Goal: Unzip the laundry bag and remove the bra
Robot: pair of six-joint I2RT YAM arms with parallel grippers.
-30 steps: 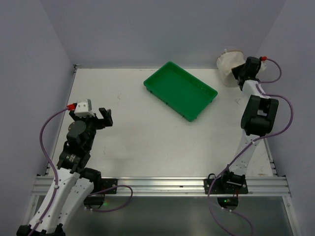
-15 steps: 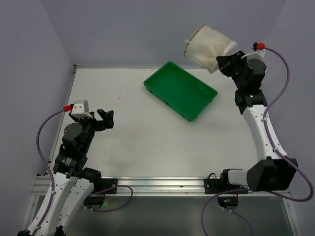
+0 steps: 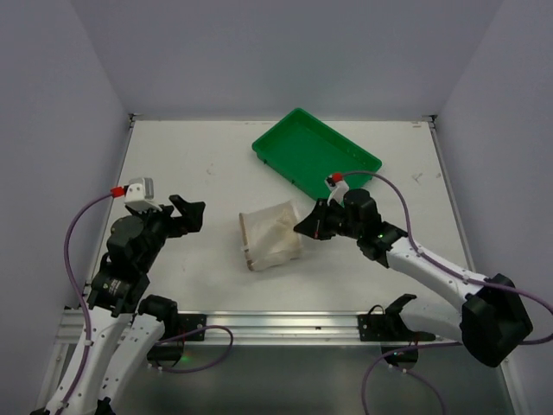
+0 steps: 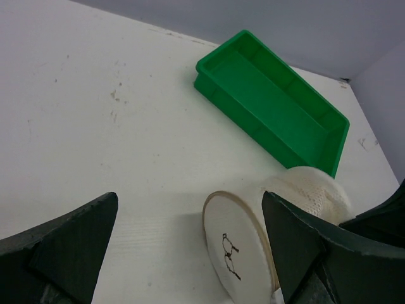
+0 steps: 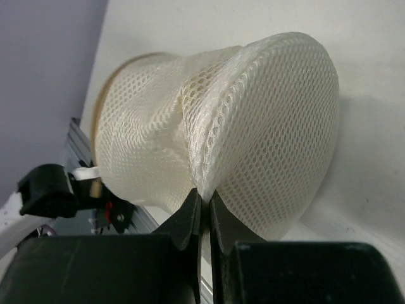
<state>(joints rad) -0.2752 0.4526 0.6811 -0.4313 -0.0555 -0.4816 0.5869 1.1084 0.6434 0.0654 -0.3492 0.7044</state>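
Note:
The white mesh laundry bag [image 3: 270, 235] lies on its side in the middle of the table. Its flat round face with the small black bra drawing [image 4: 235, 253] points toward my left arm. My right gripper [image 3: 308, 227] is shut on a pinched fold of the bag's mesh [image 5: 204, 190] at its right end. My left gripper [image 3: 192, 214] is open, a short way left of the bag and apart from it; the bag's face shows between its fingers [image 4: 297, 247]. The bra itself is hidden inside the bag.
A green rectangular tray [image 3: 316, 158] sits at an angle behind the bag, toward the back of the table. The metal rail [image 3: 285, 324] runs along the near edge. Grey walls close in the back and both sides.
My right arm has swung the bag from the back right corner, up through the air, and down to the table's middle. The left gripper has stayed open and edged slightly right.

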